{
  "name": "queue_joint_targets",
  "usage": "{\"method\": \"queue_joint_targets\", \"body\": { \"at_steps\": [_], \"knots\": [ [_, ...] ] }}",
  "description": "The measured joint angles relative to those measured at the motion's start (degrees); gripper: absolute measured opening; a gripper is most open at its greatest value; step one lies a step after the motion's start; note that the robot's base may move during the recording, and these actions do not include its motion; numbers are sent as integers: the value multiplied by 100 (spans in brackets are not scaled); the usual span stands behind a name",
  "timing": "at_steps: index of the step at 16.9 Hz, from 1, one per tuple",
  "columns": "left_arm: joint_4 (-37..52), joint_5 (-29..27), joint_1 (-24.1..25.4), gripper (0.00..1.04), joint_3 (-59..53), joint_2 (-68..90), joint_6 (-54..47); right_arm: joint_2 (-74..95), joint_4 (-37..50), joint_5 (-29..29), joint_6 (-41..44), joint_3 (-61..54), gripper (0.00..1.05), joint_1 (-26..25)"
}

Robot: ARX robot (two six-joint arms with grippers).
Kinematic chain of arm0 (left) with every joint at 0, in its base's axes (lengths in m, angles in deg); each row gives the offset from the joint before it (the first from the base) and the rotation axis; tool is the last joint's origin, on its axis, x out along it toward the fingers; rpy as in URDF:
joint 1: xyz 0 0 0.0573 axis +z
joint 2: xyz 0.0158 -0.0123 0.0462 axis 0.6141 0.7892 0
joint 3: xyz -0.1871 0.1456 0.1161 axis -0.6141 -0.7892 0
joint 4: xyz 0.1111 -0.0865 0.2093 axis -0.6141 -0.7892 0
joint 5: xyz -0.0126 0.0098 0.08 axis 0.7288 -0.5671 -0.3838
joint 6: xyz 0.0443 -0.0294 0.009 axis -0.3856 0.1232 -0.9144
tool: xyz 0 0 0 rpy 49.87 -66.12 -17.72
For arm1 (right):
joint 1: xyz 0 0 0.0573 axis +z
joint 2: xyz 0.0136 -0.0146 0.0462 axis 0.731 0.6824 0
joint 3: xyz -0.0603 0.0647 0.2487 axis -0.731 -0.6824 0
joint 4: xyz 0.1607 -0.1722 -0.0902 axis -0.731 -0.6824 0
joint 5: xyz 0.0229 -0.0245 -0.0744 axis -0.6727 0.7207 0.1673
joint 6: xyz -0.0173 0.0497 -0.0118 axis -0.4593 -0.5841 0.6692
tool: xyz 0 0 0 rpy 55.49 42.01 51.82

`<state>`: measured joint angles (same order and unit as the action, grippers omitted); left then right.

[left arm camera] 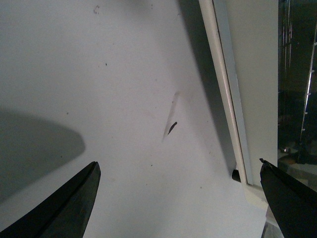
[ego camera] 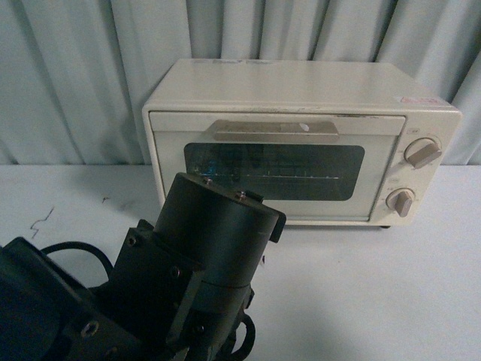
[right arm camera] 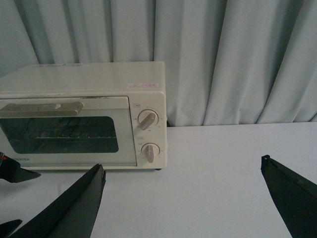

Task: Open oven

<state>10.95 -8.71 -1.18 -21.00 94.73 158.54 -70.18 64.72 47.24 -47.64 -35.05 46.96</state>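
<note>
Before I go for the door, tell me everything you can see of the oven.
The oven is a small cream-white box, metal by its look, standing upright on the white table before a grey curtain. Its door is shut, with a dark glass window showing a wire rack and a beige bar handle across the top. Two beige knobs sit one above the other at its right. Nothing grips the handle.

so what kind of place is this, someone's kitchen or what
Probably a staged lab or test setup, not a home kitchen: the oven sits on a plain white table, a pale pleated curtain hangs behind it as a backdrop, and no cupboards or sink show.
</note>
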Motion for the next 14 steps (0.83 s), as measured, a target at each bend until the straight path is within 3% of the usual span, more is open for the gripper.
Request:
{"method": "queue_joint_targets", "body": {
  "at_steps": [14],
  "knots": [
    [380, 11, 173, 98, -278, 129, -55, 0, -2, 0, 0, 0, 98, 0]
  ]
}}
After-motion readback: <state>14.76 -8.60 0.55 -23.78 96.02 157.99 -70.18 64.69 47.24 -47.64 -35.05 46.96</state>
